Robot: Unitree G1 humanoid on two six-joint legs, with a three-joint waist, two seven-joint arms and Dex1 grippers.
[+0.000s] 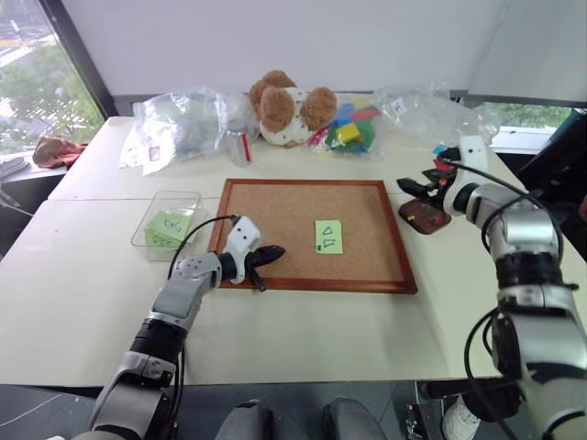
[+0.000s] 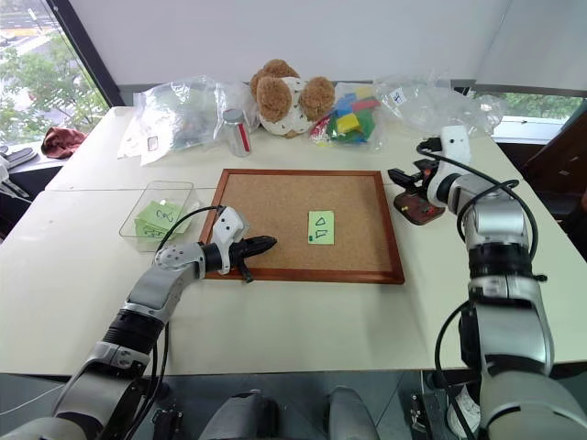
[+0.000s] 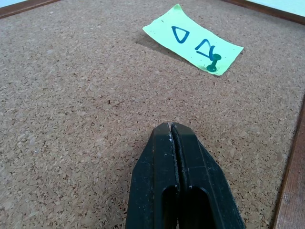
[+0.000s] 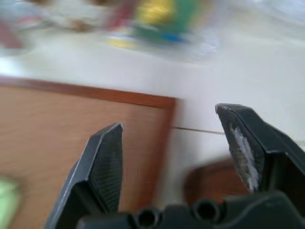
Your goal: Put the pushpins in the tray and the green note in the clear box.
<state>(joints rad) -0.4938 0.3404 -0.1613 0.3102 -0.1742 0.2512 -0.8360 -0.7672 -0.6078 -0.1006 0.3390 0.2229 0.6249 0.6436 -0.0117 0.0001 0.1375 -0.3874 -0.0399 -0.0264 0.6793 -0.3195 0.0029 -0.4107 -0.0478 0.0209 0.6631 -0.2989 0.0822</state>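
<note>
I see the green note [image 1: 328,236] pinned on the cork board [image 1: 275,215]. Left gripper [image 1: 272,251] fingers pressed together, empty, at board's near-left. Right gripper [image 1: 415,187] spread wide, empty, above the tray [image 1: 424,218].

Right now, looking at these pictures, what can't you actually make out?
- What lies in the tray: head views, the specks in it are too small to count.
- Marks on the notes in the clear box: head views, too small to read.
- Contents of the left plastic bag: crumpled film hides them.
- Right wrist view: motion blur smears everything beyond the open right tool.
</note>
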